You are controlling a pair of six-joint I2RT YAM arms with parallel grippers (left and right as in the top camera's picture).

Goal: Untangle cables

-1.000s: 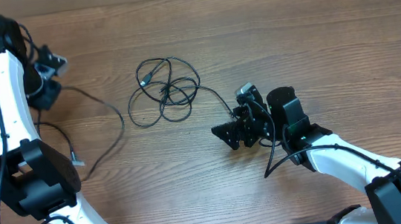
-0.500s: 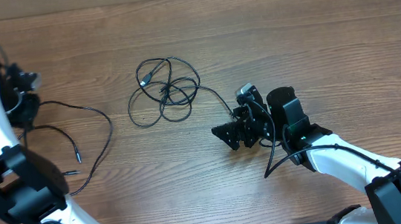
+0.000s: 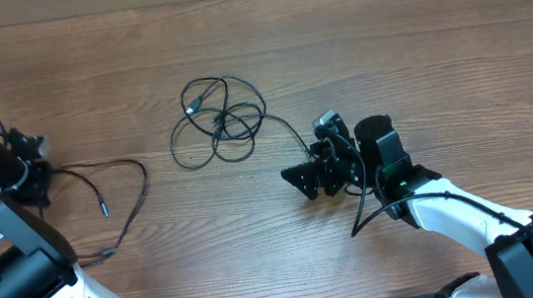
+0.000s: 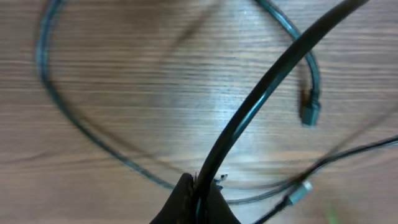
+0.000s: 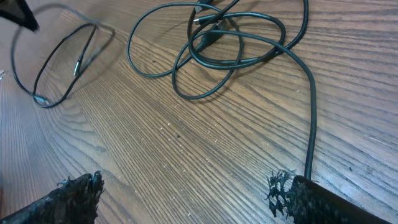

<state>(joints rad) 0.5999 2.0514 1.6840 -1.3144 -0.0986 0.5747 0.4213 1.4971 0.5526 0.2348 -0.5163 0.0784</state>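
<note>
Pinching one loose cable (image 4: 261,93): left claw (image 4: 198,190) | right claw (image 5: 186,186) spread | one tangle (image 3: 227,123), perhaps two more

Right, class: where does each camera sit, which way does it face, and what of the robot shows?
Overhead: above the brown wooden table, looking straight down; both white-and-black arms show.
Left wrist: close over the tabletop; shut left gripper pinches a loose thin black cable.
Right wrist: low, facing the knot of thin black cables; open right gripper below.
Shared: overhead and right wrist show the knot.
</note>
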